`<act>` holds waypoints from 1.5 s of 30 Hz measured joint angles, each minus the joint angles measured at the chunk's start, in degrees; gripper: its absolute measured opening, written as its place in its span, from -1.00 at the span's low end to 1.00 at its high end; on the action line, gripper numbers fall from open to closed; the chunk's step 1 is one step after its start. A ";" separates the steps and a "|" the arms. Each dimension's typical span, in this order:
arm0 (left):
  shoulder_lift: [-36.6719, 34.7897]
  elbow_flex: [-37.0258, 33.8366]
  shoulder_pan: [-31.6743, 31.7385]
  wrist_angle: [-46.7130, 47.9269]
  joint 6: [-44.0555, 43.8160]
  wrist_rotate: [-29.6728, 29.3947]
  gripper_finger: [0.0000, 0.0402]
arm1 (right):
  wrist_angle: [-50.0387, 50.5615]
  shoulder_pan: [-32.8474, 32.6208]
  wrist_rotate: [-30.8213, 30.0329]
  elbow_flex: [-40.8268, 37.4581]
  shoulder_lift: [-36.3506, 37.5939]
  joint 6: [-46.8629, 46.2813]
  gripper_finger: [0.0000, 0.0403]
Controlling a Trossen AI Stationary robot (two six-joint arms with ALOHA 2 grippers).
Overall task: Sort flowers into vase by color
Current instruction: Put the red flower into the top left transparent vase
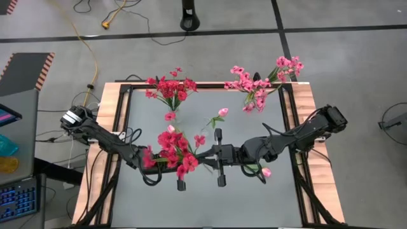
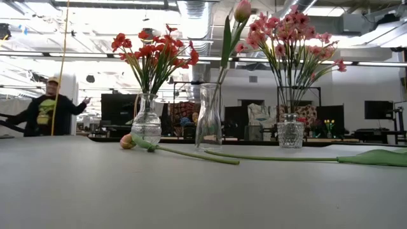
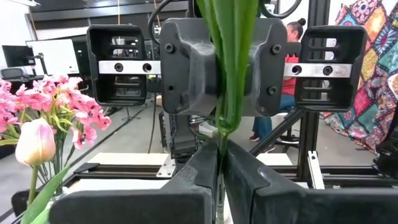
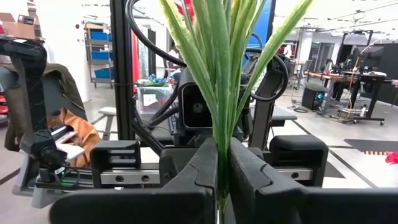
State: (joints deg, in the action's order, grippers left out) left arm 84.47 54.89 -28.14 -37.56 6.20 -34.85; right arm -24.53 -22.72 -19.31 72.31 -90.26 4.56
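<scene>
Red sprig between left pincer, right pincer; three vases.

Your two grippers, left and right, meet nose to nose at mid-table, both clamped on the red sprig, blocking each other's forward path. Behind them stand three vases: red bunch, middle vase with one bud, pink bunch. Loose stems lie just in front of these. The near table is open.
</scene>
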 joint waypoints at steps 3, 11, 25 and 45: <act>0.00 0.00 0.00 0.00 -0.02 0.02 -0.98 | 0.09 0.00 0.00 0.00 0.00 0.00 -0.75; 0.00 0.00 0.00 0.65 -1.40 -0.43 -1.00 | 0.50 0.00 -0.15 0.00 0.00 -0.05 -0.57; -0.15 0.02 -0.75 4.60 -6.51 -6.41 -1.00 | 19.59 -1.02 -8.28 0.07 9.15 -1.85 0.03; -16.08 0.02 7.27 36.89 -11.59 -25.17 -1.00 | 45.31 -1.03 -8.19 0.04 19.19 -14.67 0.02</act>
State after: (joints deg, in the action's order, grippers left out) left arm 68.39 54.92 -20.87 -0.67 -5.39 -60.02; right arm 20.78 -23.75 -27.50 72.36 -71.07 -10.11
